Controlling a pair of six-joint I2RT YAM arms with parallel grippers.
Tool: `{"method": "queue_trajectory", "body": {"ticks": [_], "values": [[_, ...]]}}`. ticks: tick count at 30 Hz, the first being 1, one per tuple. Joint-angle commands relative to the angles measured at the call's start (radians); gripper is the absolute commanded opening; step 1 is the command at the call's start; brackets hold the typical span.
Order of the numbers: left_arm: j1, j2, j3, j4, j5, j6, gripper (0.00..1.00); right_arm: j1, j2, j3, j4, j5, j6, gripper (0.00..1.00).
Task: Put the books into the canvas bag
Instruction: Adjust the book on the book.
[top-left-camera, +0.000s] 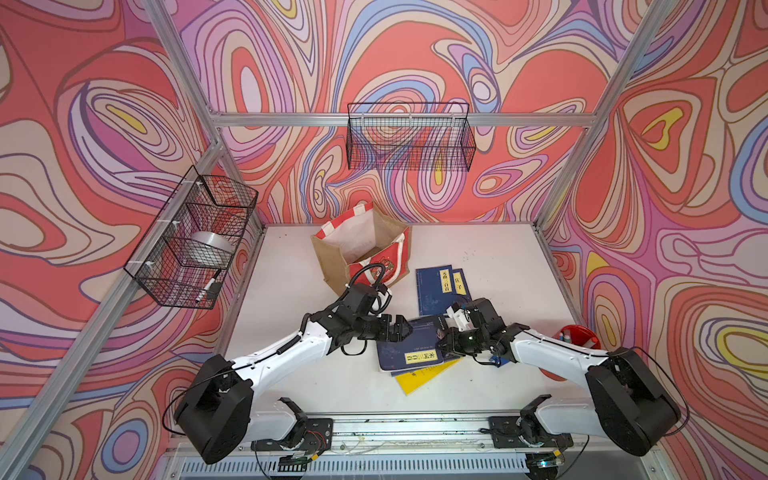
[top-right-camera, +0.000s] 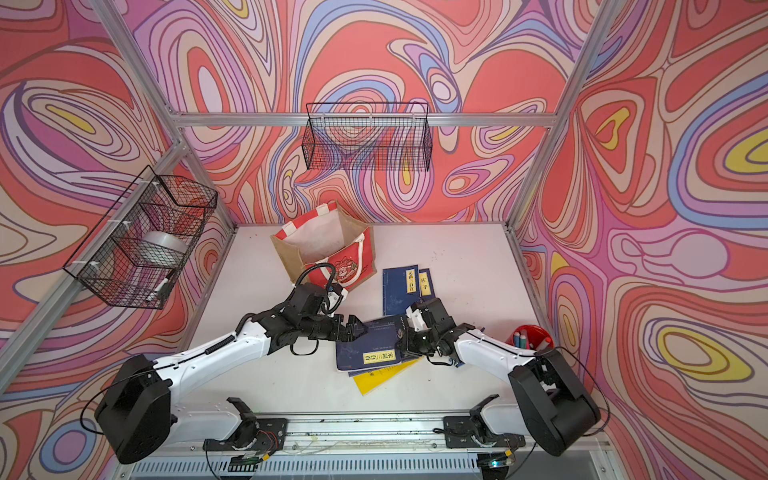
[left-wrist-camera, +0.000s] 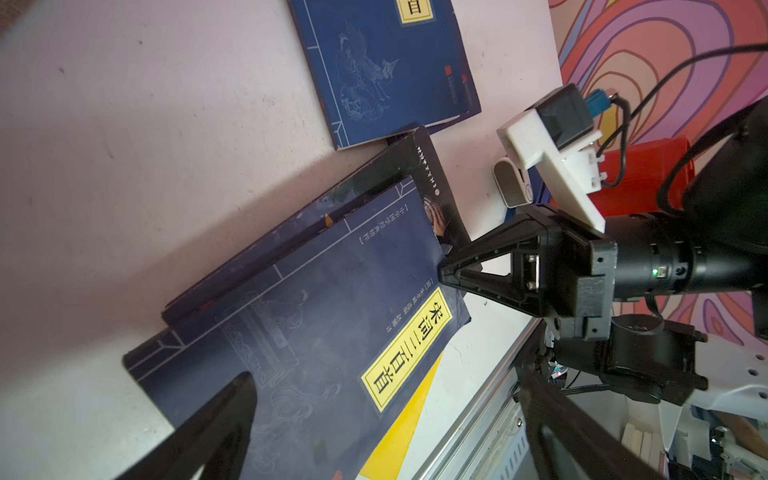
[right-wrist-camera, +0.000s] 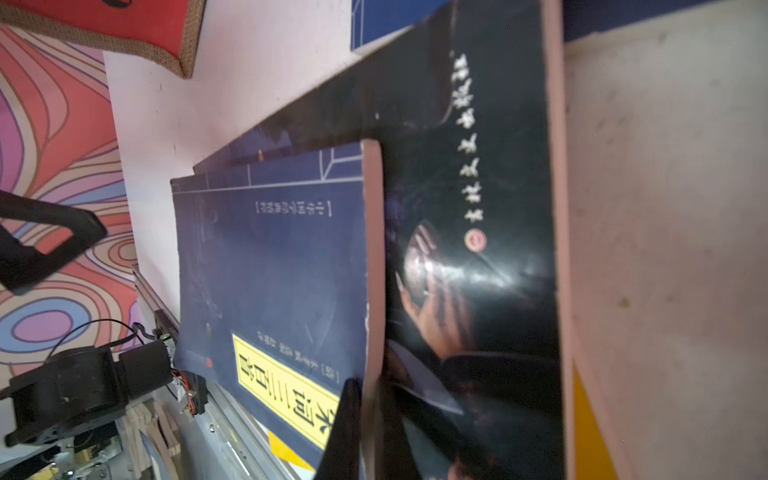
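Observation:
Near the table's front lies a stack of books: a navy one with a yellow label (top-left-camera: 409, 353) (top-right-camera: 368, 349) on top, a dark portrait-cover book (right-wrist-camera: 478, 270) (left-wrist-camera: 432, 178) under it, and a yellow one (top-left-camera: 419, 376) at the bottom. My right gripper (top-left-camera: 446, 338) (right-wrist-camera: 365, 399) is shut on the top navy book's page edge (right-wrist-camera: 374, 257). My left gripper (top-left-camera: 401, 328) (left-wrist-camera: 386, 415) hangs open over the stack's opposite side, holding nothing. Two more navy books (top-left-camera: 434, 291) lie behind the stack. The canvas bag (top-left-camera: 361, 249) (top-right-camera: 324, 245) stands open at the back, beyond my left arm.
A black wire basket (top-left-camera: 409, 137) hangs on the back wall. Another (top-left-camera: 195, 237) on the left wall holds a pale bowl-like thing. A red cup (top-left-camera: 579, 336) with pens stands at the right edge, behind my right arm. A metal rail (top-left-camera: 415, 424) runs along the front.

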Motion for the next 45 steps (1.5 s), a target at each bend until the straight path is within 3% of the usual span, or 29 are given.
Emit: {"method": "queue_trajectory", "body": {"ticks": [1, 7, 11, 16, 20, 24, 35, 40, 43, 45], "values": [[0.007, 0.023, 0.057, -0.124, -0.027, 0.116, 1.00, 0.017, 0.042, 0.020, -0.097, 0.050, -0.101, 0.00], [0.018, 0.056, 0.103, -0.218, -0.060, 0.195, 1.00, 0.024, 0.183, 0.160, -0.155, 0.051, -0.282, 0.00], [0.022, 0.051, 0.062, -0.187, -0.064, 0.165, 1.00, 0.024, 0.272, 0.286, -0.208, 0.091, -0.372, 0.00], [0.024, 0.049, -0.012, -0.125, -0.051, 0.120, 1.00, 0.024, 0.328, 0.377, -0.207, 0.055, -0.470, 0.00], [0.036, 0.048, -0.050, -0.117, -0.113, 0.085, 1.00, 0.021, 0.415, 0.444, -0.281, 0.032, -0.527, 0.00], [0.077, 0.038, -0.106, -0.042, -0.087, 0.049, 0.99, 0.022, 0.461, 0.483, -0.326, 0.030, -0.560, 0.00], [0.084, 0.087, -0.114, -0.012, -0.089, 0.056, 0.98, 0.021, 0.485, 0.543, -0.378, 0.062, -0.631, 0.00], [0.084, 0.053, -0.167, 0.028, -0.106, 0.041, 0.92, 0.021, 0.505, 0.575, -0.369, 0.063, -0.647, 0.00], [0.086, 0.067, -0.164, 0.002, -0.132, 0.043, 0.96, 0.022, 0.524, 0.581, -0.354, 0.057, -0.652, 0.00], [0.085, 0.064, -0.163, 0.018, -0.086, 0.045, 0.87, 0.021, 0.546, 0.593, -0.355, 0.056, -0.650, 0.00]]}}
